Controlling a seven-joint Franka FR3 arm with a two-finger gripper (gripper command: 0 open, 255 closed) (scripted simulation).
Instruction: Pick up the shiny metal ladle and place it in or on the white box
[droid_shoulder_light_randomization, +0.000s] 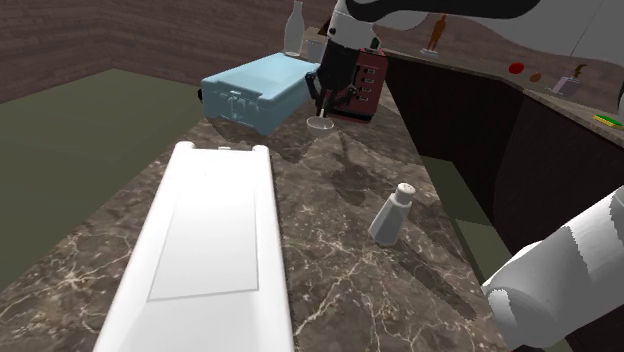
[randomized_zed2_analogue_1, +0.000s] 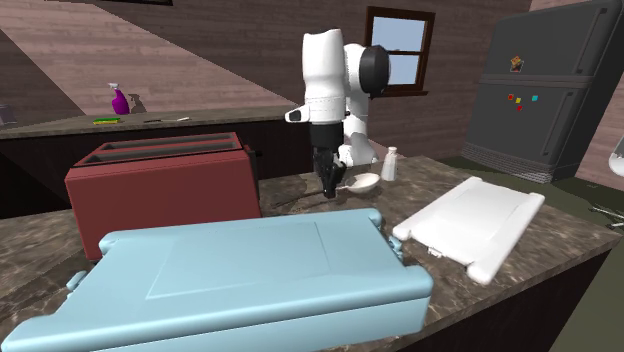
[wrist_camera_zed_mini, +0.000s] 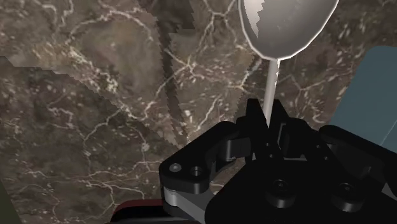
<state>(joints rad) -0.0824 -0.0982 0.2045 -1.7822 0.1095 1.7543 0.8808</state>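
My black gripper (wrist_camera_zed_mini: 270, 125) is shut on the thin handle of the shiny metal ladle (wrist_camera_zed_mini: 286, 25), whose round bowl sticks out beyond the fingertips. In the shoulder view the gripper (droid_shoulder_light_randomization: 326, 100) hangs in front of the red toaster with the ladle bowl (droid_shoulder_light_randomization: 321, 124) just below it, seemingly a little above the marble counter. The second exterior view shows the gripper (randomized_zed2_analogue_1: 328, 185) pointing down and the ladle bowl (randomized_zed2_analogue_1: 363, 182) beside it. The white box (droid_shoulder_light_randomization: 210, 250) lies flat and long on the counter, nearer the shoulder camera than the gripper; it also appears as the white box (randomized_zed2_analogue_1: 470, 225).
A light blue box (droid_shoulder_light_randomization: 255, 90) lies next to the gripper and a red toaster (droid_shoulder_light_randomization: 367, 85) stands right behind it. A salt shaker (droid_shoulder_light_randomization: 390, 215) stands on the counter (droid_shoulder_light_randomization: 330, 260) beside the white box. A glass bottle (droid_shoulder_light_randomization: 293, 28) stands at the far end.
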